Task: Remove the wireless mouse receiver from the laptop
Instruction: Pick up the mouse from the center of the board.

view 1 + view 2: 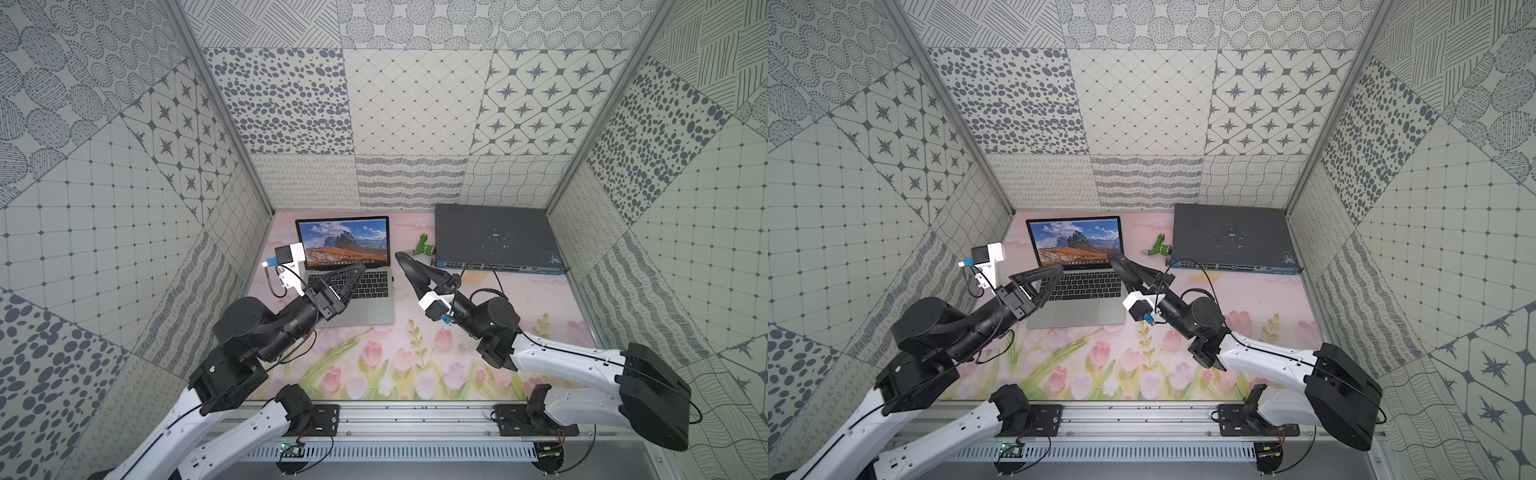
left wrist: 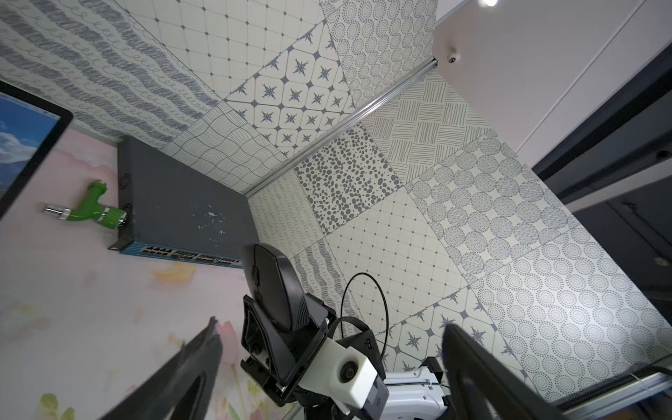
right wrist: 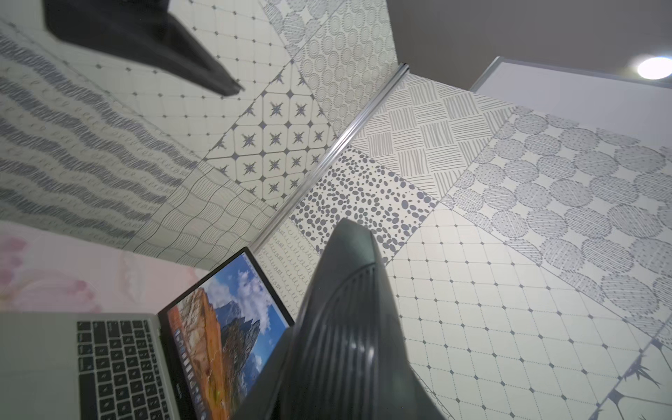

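Reaching in high from the near left, the left arm stretches over the laptop [image 1: 374, 311], wrist rolled, so that the left gripper [image 1: 358, 276] hangs above the keyboard with its jaws spread wide and nothing between them. The right arm comes in from the near right with a bent elbow. The right gripper [image 1: 422, 276] is clamped on a black mouse [image 2: 271, 276], a smooth oval with ribbed sides, held up off the mat near the laptop's right edge and pointing far-left. The laptop is slim, matte silver-grey with black keys, and its open screen shows an orange-and-blue mountain scene. The wireless mouse receiver is too small to make out in any view, so I cannot tell where on the laptop it sits. A green stick [image 1: 424, 247] with a metal plug lies just beside a flat dark grey network switch [image 1: 494, 237] at the far right. The flowered mat [image 1: 415, 365] is open across its near half, and patterned walls close in on the left, far and right.
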Robot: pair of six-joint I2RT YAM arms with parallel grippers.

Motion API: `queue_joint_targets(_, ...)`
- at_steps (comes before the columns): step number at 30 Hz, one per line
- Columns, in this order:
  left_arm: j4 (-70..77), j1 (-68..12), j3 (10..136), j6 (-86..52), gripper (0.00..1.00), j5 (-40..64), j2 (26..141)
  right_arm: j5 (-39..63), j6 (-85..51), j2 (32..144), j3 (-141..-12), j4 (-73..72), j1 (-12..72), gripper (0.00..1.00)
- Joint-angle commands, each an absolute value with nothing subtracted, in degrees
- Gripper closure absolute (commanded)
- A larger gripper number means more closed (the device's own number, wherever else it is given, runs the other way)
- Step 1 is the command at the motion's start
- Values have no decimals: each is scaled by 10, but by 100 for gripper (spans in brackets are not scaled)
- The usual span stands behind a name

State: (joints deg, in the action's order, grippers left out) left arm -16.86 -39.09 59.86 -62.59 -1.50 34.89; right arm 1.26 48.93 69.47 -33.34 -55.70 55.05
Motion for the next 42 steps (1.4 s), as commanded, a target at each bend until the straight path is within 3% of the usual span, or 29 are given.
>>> queue_joint_targets(1,-523,-388,682,-485,4,42,354,69,587,643,-313,-419,565,75)
queue_joint_targets(7,-336,-389,559,-249,1,144,295,8,642,534,-293,-251,657,72)
queue_joint_targets(15,-432,-389,574,-15,1,272,406,-98,665,431,-300,-85,810,75)
queue_joint_targets(20,-391,-389,533,13,1,396,362,-168,669,425,-298,-40,872,75)
queue_joint_targets(28,-363,-400,497,18,3,516,411,-159,695,440,-307,-55,882,76)
queue_joint_targets(42,-366,-480,532,75,6,452,528,-137,701,441,-337,-25,888,76)
